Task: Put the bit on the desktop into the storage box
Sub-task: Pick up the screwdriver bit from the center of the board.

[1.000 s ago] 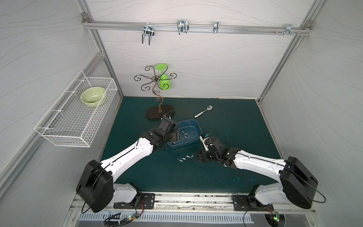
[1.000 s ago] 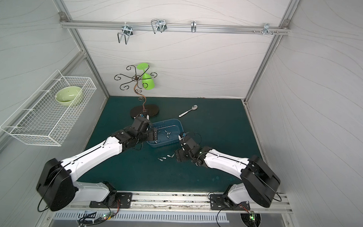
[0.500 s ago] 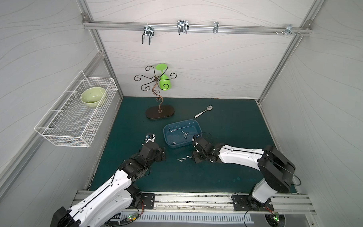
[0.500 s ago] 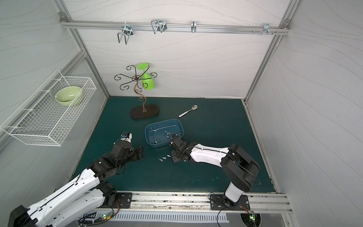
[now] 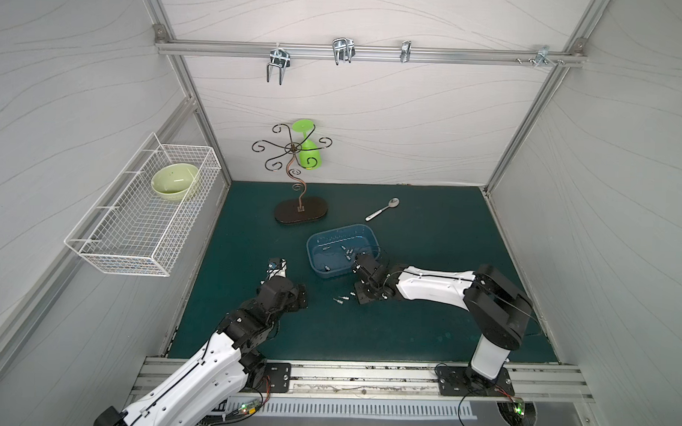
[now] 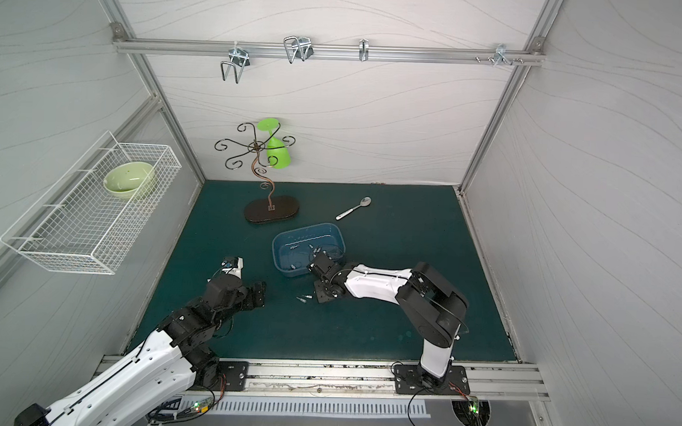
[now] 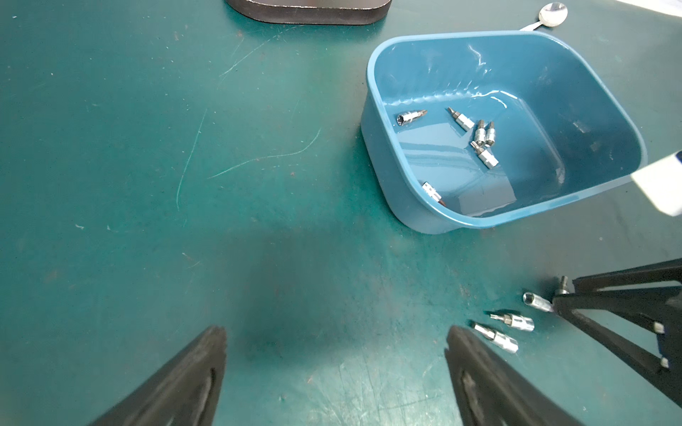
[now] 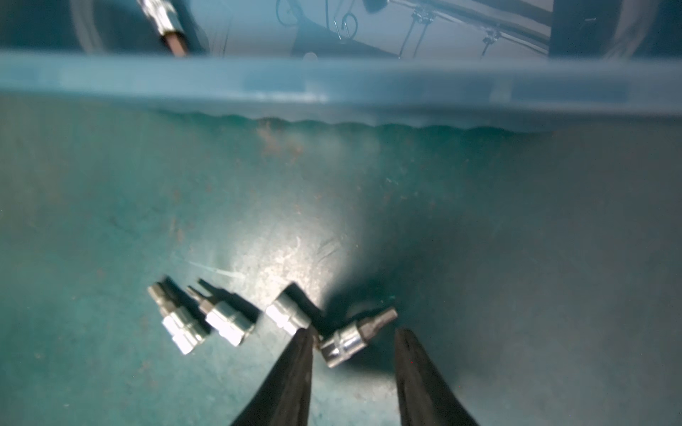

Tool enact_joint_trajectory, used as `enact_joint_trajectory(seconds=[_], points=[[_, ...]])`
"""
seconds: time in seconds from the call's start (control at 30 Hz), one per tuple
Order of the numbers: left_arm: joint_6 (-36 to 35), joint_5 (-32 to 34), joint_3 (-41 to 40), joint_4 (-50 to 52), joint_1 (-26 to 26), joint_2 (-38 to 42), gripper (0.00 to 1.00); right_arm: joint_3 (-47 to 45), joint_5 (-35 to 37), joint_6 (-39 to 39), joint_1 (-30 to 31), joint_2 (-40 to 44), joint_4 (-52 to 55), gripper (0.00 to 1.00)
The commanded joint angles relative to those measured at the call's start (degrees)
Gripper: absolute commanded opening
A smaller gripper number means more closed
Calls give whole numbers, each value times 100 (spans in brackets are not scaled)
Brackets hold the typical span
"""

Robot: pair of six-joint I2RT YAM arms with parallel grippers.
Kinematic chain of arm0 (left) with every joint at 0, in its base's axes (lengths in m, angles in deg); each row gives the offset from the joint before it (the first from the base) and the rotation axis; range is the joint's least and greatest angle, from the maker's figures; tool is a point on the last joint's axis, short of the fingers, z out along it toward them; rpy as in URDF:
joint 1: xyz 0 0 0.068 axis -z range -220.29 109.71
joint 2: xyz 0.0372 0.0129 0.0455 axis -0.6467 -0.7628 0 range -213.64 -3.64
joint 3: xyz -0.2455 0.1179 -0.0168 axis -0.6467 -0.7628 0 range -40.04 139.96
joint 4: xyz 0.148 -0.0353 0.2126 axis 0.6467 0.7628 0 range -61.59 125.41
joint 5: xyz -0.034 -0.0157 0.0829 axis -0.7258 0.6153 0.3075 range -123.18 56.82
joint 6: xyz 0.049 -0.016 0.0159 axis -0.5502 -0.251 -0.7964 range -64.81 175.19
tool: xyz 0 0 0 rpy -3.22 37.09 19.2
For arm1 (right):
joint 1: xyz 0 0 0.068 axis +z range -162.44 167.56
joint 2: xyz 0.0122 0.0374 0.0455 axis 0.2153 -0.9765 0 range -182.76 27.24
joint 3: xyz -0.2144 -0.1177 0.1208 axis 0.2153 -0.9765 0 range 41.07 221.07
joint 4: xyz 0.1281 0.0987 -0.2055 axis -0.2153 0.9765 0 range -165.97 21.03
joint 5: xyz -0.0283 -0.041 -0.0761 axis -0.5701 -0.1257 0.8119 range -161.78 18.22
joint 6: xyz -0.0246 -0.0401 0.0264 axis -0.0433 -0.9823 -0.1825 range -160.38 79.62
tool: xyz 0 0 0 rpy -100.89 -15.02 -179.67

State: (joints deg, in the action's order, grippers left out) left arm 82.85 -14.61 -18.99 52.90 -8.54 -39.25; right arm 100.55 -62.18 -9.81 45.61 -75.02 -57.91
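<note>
R fingers (image 8: 295, 369) part-open, straddling 1 bit (image 8: 354, 337) on tabletop (image 8: 479, 221) nr box (image 8: 332, 77); L fingers (image 7: 195, 372) wide open, empty.

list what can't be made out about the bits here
- Whether the right gripper grips the straddled bit: blurred in the right wrist view, too small in both top views.
- Tip type of one loose bit: mostly hidden behind a right gripper finger in both wrist views.
- Tip of one boxed bit: hidden behind the storage box rim, left wrist view.

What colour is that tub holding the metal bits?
Blue; the storage box shows best in the left wrist view.
</note>
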Motion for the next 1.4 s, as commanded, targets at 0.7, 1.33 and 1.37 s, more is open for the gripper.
enact_joint_trajectory(seconds=[0.7,1.33,1.37], points=[[2,94,-33,-287,-33,73,97,81,284,-4,41,-191,530,26],[38,165,-54,-243,-33,142,97,230,402,-400,41,125,1157,10],[38,165,-49,-226,-31,169,97,230,402,-426,36,208,1222,10]])
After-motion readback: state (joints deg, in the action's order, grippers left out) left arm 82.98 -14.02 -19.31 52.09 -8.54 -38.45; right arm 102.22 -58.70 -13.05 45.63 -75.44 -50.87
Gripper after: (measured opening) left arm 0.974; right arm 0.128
